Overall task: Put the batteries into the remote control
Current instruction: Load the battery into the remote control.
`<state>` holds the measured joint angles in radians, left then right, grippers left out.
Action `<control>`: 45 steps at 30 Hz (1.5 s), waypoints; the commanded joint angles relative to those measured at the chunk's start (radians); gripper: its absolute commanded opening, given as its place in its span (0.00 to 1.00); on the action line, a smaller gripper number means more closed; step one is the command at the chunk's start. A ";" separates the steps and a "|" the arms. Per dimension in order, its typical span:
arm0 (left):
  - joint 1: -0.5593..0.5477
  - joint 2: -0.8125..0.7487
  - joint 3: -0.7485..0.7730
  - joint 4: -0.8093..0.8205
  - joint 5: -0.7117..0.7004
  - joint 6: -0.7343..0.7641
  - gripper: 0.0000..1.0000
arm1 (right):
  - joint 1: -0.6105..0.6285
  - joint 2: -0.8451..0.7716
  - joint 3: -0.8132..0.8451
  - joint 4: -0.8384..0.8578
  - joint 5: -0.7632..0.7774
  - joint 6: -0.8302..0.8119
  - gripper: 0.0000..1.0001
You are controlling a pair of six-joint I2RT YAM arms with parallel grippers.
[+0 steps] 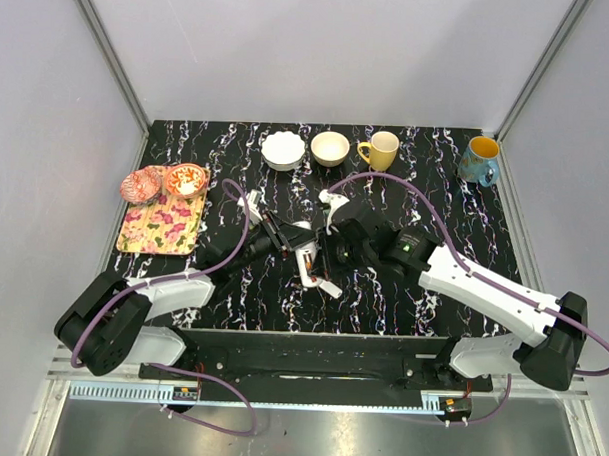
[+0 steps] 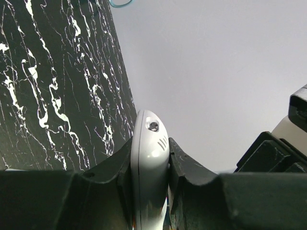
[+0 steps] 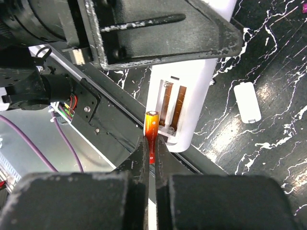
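**Battery held at the open bay, remote clamped**

Top view: we list the left gripper [image 1: 287, 237] and the right gripper [image 1: 321, 257] meeting over mid-table [image 1: 412, 292], with the white remote [image 1: 309, 268] between them.

Left wrist: the left gripper [image 2: 149, 158] is closed on the remote [image 2: 147, 139], one finger on each broad face. The rounded end sticks out past the fingers.

Right wrist: the right gripper [image 3: 152, 148] pinches an orange battery [image 3: 152, 125] by its lower barrel. The battery's top sits just beside the remote's open bay [image 3: 171, 108]. We see two slots and springs there, and no cells. The cover [image 3: 248, 100] lies apart on the table.

Handling, as we judge it:
- **Battery:** light, stiff and smooth. It could pivot or slip in a thin pinch, so a grip across the mid-barrel suits it.
- **Remote:** light, rigid, slick plastic, best held by its edges, clear of the bay.
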<state>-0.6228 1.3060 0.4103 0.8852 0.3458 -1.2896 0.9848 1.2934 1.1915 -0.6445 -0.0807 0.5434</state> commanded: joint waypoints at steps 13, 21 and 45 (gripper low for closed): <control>0.003 0.025 -0.028 0.222 0.027 -0.046 0.00 | -0.014 0.099 0.183 -0.129 -0.031 -0.013 0.00; 0.003 0.052 -0.041 0.259 0.021 -0.063 0.00 | -0.014 0.110 0.207 -0.185 -0.017 -0.020 0.00; -0.015 0.035 -0.050 0.319 0.024 -0.109 0.00 | -0.023 0.175 0.177 -0.115 0.021 -0.013 0.00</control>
<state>-0.6289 1.3594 0.3561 1.0576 0.3634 -1.3544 0.9718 1.4460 1.3586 -0.8097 -0.0868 0.5358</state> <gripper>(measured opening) 0.299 0.022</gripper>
